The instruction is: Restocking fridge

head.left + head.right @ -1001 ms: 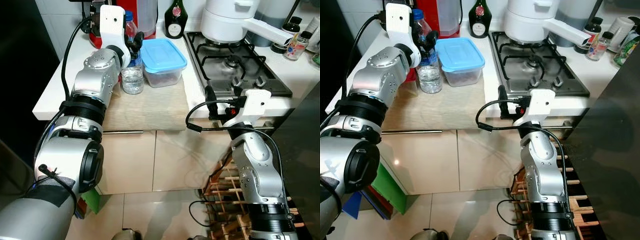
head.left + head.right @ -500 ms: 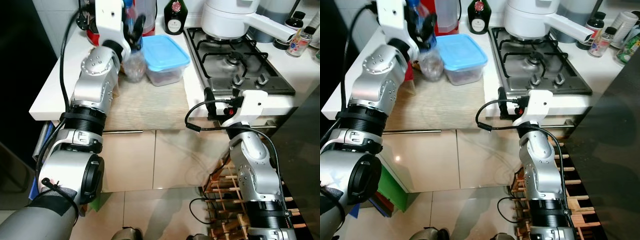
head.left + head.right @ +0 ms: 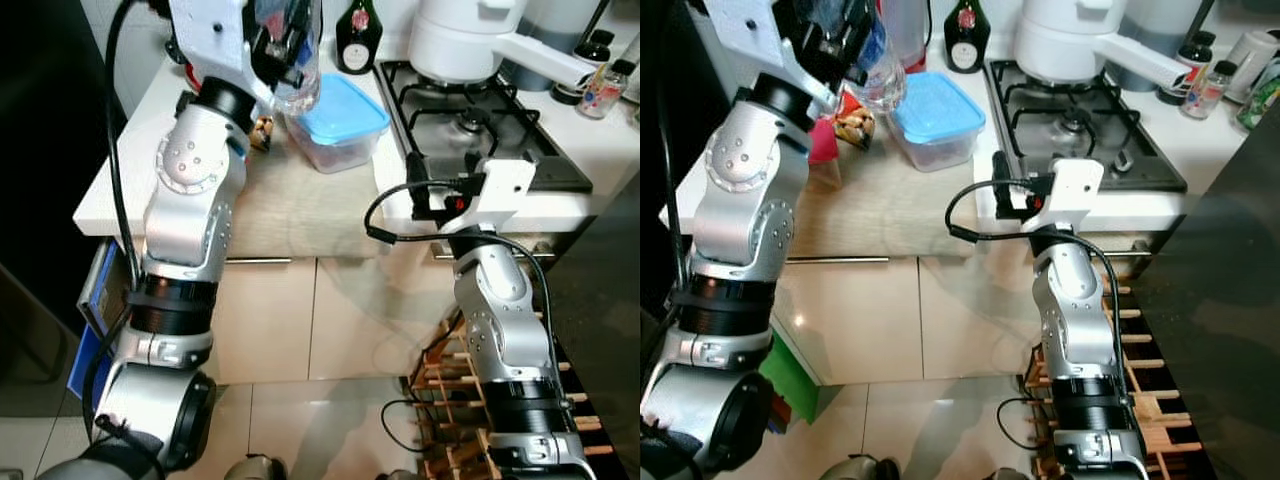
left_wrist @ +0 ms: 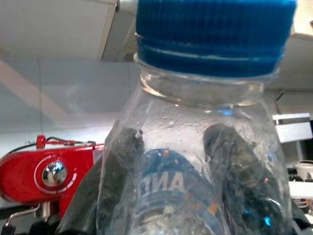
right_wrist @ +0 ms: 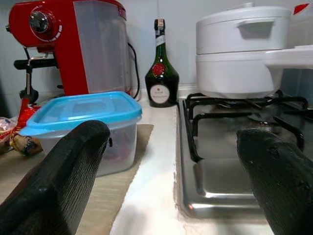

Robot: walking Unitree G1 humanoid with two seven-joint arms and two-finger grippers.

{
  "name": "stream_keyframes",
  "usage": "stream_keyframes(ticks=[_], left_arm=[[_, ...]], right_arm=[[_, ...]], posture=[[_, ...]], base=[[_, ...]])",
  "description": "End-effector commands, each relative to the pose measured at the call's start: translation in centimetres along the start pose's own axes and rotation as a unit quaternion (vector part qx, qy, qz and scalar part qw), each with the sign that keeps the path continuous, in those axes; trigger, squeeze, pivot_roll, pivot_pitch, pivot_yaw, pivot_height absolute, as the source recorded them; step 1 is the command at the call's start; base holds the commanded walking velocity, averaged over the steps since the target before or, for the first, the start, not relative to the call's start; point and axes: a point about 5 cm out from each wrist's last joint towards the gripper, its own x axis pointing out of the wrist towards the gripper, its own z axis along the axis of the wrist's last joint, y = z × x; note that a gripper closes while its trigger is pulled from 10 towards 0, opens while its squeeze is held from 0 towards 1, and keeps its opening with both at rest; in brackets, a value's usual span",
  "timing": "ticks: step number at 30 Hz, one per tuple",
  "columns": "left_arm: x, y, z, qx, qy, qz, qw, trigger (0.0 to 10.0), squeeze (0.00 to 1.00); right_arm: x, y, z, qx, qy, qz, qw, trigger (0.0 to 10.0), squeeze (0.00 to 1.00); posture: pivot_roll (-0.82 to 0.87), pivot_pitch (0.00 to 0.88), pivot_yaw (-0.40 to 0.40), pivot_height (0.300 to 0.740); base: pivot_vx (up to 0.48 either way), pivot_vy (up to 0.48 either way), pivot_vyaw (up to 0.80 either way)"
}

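While your left gripper (image 3: 290, 30) grasps the blue-capped water bottle (image 4: 205, 147) lifted above the counter (image 3: 130, 150), beside the blue-lidded container (image 3: 340, 120), your right gripper (image 5: 176, 161) sits at the counter edge by the gas hob (image 3: 480, 120), fingers (image 5: 63, 171) spread and empty.

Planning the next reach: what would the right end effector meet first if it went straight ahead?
Probably the green bottle at the back of the white counter beside the steel gas hob; depth is unclear. Its black fingers are open.
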Motion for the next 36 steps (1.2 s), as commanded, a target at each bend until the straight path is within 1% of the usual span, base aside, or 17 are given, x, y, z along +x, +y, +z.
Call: stream_keyframes(ticks=[1,5,11,21,23,26,27,28,29,30,31,32,33,34,35,36], left_arm=[[0.0,-0.3,0.9,0.01,-0.017,0.0,1.0,10.0,0.0],[-0.3,0.0,0.7,0.013,-0.007,0.013,1.0,10.0,0.0],[-0.3,0.0,0.4,0.013,0.0,0.019,1.0,10.0,0.0],[-0.4,-0.1,-0.2,0.008,0.017,0.023,1.0,10.0,0.0],[-0.7,-0.1,-0.6,0.01,0.025,0.02,0.999,10.0,0.0],[-1.0,-0.1,-1.0,0.011,0.032,0.017,0.999,10.0,0.0],[-1.3,0.0,-1.3,0.011,0.04,0.017,0.999,10.0,0.0],[-2.7,0.5,-2.5,0.001,0.066,0.023,0.998,10.0,0.0],[-3.3,0.7,-3.0,-0.003,0.076,0.026,0.997,10.0,0.0],[-3.3,0.7,-3.0,-0.003,0.076,0.026,0.997,10.0,0.0],[-6.0,1.1,-5.0,-0.021,0.12,0.038,0.992,10.0,0.0],[-6.0,1.1,-5.0,-0.021,0.12,0.038,0.992,10.0,0.0],[-7.4,1.1,-6.0,-0.023,0.145,0.043,0.988,10.0,0.0],[-9.6,1.1,-7.4,-0.031,0.178,0.055,0.982,10.0,0.0],[-9.6,1.1,-7.4,-0.031,0.178,0.055,0.982,10.0,0.0],[-10.5,1.0,-7.9,-0.027,0.192,0.059,0.979,10.0,0.0]], right_arm=[[0.1,-0.3,0.1,-0.003,-0.006,-0.007,1.0,10.0,0.0],[0.2,-0.3,0.0,-0.003,-0.009,-0.007,1.0,10.0,0.0],[0.1,-0.3,0.0,-0.004,-0.009,-0.007,1.0,10.0,0.0],[0.0,-0.3,-0.2,-0.003,-0.007,-0.007,1.0,10.0,0.0],[-0.1,-0.3,-0.2,-0.003,-0.008,-0.008,1.0,10.0,0.0],[-0.2,-0.3,-0.3,-0.005,-0.008,-0.007,1.0,10.0,0.0],[-0.2,-0.3,-0.4,-0.007,-0.004,-0.007,1.0,10.0,0.0],[-0.4,-0.4,-0.7,-0.011,0.005,-0.011,1.0,10.0,0.0],[-0.5,-0.5,-0.8,-0.012,0.007,-0.012,1.0,10.0,0.0],[-0.5,-0.5,-0.8,-0.012,0.007,-0.012,1.0,10.0,0.0],[-0.9,-1.0,-1.2,-0.016,0.013,-0.018,1.0,10.0,0.0],[-0.9,-1.0,-1.2,-0.016,0.013,-0.018,1.0,10.0,0.0],[-1.2,-1.3,-1.4,-0.019,0.018,-0.022,0.999,10.0,0.0],[-1.8,-2.0,-1.9,-0.026,0.026,-0.032,0.999,10.0,0.0],[-1.8,-2.0,-1.9,-0.026,0.026,-0.032,0.999,10.0,0.0],[-2.0,-2.3,-2.1,-0.028,0.031,-0.037,0.998,10.0,0.0]], posture=[[-0.07,0.0,0.035,0.74],[-0.08,0.0,0.036,0.74],[-0.08,0.0,0.038,0.74],[-0.09,0.0,0.044,0.74],[-0.09,0.0,0.047,0.74],[-0.09,0.0,0.055,0.74],[-0.09,0.0,0.058,0.74],[-0.09,0.0,0.064,0.74],[-0.09,0.0,0.064,0.74],[-0.09,0.0,0.064,0.74],[-0.09,0.0,0.067,0.74],[-0.09,0.0,0.067,0.74],[-0.09,0.0,0.067,0.74],[-0.09,0.0,0.067,0.74],[-0.09,0.0,0.067,0.74],[-0.08,0.0,0.067,0.74]], base=[[-0.48,0.0,0.0],[-0.48,0.0,0.0],[-0.48,0.0,0.0],[-0.48,0.0,0.0],[-0.469,0.0,0.0],[0.0,0.0,0.0],[0.0,0.0,0.0],[0.0,0.0,-0.63],[0.0,0.0,-0.63],[0.0,0.0,-0.63],[0.0,0.0,-0.63],[0.0,0.0,-0.63],[0.0,0.0,-0.63],[0.0,0.0,-0.63],[0.0,0.0,-0.63],[0.0,0.0,-0.63]])
